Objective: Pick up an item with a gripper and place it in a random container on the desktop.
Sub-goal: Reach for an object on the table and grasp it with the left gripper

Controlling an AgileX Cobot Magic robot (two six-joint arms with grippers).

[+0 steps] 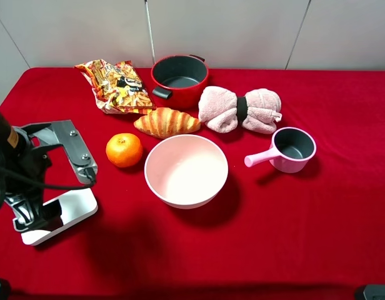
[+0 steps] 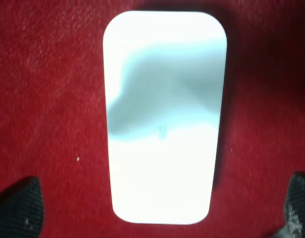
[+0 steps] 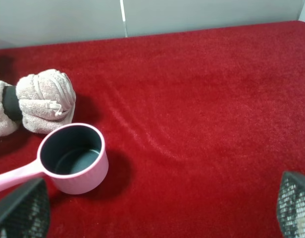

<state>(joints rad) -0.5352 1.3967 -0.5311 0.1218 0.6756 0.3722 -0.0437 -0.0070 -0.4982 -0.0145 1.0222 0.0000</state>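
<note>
The item, a flat white oblong box (image 1: 64,212), lies on the red cloth desktop (image 1: 292,231) at the front left. It fills the middle of the left wrist view (image 2: 162,119). My left gripper (image 1: 36,212) hangs over the box's left end, open. In its wrist view the left gripper (image 2: 157,206) has one black fingertip (image 2: 19,206) on each side of the box, clear of it. The container, a large pale pink bowl (image 1: 186,170), stands empty in the middle. My right gripper (image 3: 157,208) is open and empty over bare cloth, and out of the exterior high view.
An orange (image 1: 124,150) lies between the box and the bowl, and a croissant behind the bowl. A red pot (image 1: 179,80), a snack bag (image 1: 117,85) and a rolled pink towel (image 1: 239,110) sit at the back. A small pink saucepan (image 1: 291,150) (image 3: 73,157) stands right of the bowl.
</note>
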